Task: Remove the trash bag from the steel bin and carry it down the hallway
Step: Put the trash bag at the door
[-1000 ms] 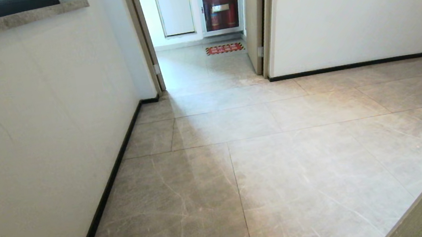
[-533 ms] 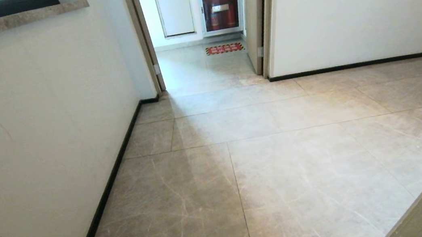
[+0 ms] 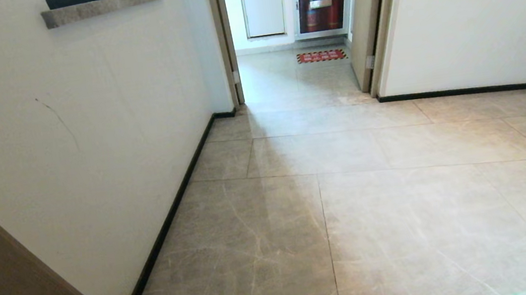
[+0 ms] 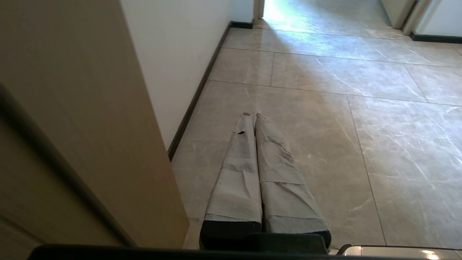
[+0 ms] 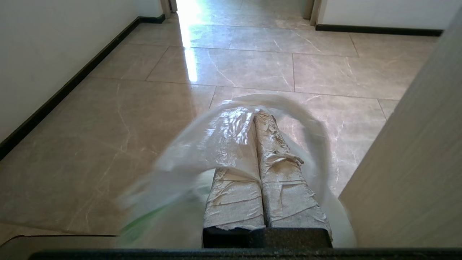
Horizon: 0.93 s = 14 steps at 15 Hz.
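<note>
The trash bag hangs from the right gripper, whose two wrapped fingers are pressed together on the thin film. A loop of that film arches over and around the fingertips, and the bulk of the bag sags on the left side of the gripper, where a streak of green print shows low down. So the load lies at the jaws and trails below them, and the right arm is the only one near it. The bag is smeared with motion, so it looks to be swinging (a loose pendulum load, by my reading).

The left gripper is closed on nothing, fingers touching, pointed at the tiles close to a tan door edge on the near left.

The steel bin is in no view. Neither arm shows from the head camera.

The hallway runs forward over glossy tiles to an open doorway at the far end, with a red mat and a red cabinet beyond. The white wall and black skirting close in on the left.

Compared with a second ago the whole head picture has slid right: doorway and mat sit further right, more of the tan door fills the near-left corner, and the panel at the near right is nearly gone. That is the camera turning with the base, not things moving.

The carry looks under way; the next stretch calls for steering towards the doorway while clearing the left wall.
</note>
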Available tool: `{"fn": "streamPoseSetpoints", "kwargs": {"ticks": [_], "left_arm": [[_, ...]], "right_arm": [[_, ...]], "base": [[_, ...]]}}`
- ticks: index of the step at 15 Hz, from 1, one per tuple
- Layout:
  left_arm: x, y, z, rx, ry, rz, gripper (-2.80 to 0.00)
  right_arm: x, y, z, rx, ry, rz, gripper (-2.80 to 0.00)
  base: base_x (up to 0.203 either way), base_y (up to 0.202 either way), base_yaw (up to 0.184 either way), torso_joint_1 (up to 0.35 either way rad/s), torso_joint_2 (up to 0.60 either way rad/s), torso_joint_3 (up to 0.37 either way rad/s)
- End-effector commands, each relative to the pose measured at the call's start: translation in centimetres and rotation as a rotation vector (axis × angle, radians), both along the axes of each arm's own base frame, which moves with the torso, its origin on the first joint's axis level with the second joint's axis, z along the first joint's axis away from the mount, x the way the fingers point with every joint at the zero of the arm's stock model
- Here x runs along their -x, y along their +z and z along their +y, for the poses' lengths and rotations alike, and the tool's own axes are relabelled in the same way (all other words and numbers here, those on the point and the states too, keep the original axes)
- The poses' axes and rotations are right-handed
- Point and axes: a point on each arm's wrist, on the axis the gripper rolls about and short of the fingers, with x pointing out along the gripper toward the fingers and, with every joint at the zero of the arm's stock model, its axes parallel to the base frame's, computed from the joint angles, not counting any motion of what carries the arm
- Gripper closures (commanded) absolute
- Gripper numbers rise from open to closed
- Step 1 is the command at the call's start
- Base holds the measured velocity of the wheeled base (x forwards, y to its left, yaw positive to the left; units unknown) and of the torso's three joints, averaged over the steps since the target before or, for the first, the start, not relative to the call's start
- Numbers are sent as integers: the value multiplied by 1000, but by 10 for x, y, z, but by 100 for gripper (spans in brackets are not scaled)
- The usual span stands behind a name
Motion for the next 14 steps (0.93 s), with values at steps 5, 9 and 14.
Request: {"fn": "streamPoseSetpoints", "kwargs": {"ticks": [5, 9, 14], "left_arm": [[0, 0, 0, 1, 0, 0, 0], [0, 0, 0, 1, 0, 0, 0], [0, 0, 0, 1, 0, 0, 0]], "right_arm": [[0, 0, 0, 0, 0, -1, 0], [0, 0, 0, 0, 0, 1, 0], [0, 0, 0, 0, 0, 1, 0]], "base": [[18, 0, -1, 0, 0, 2], [190, 0, 0, 1, 3, 2], [192, 0, 2, 2, 4, 1]]}}
